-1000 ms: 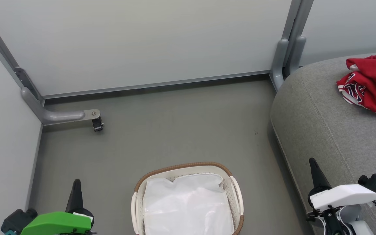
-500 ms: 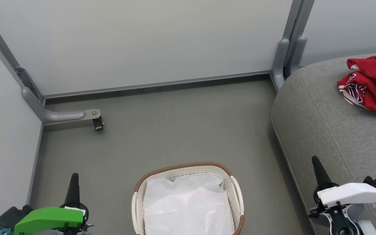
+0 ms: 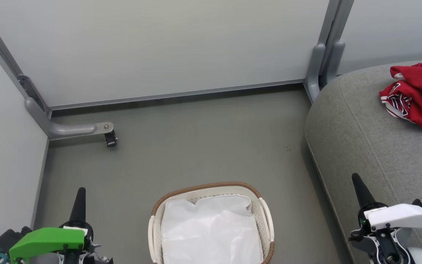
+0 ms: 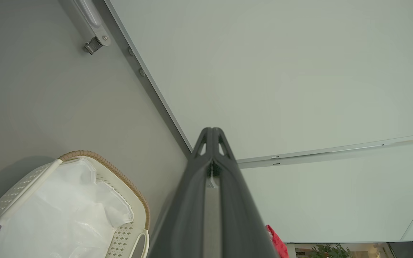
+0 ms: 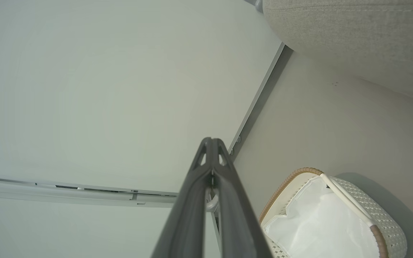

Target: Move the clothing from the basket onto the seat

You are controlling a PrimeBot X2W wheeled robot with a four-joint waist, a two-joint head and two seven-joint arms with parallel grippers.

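Clothing (image 3: pixel 418 93) lies on the seat (image 3: pixel 365 143); left gripper (image 3: pixel 79 191) and right gripper (image 3: pixel 355 177) are pressed together, empty.

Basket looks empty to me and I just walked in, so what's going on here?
Nothing is being handled right now. The red clothing lies bunched on the grey seat; the basket on the floor has a white liner in it. The left hand and right hand are shut and empty, either side of the basket.

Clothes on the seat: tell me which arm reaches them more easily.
Right, probably: the right gripper is by the seat, same side as the clothes; the left gripper is beyond the basket.
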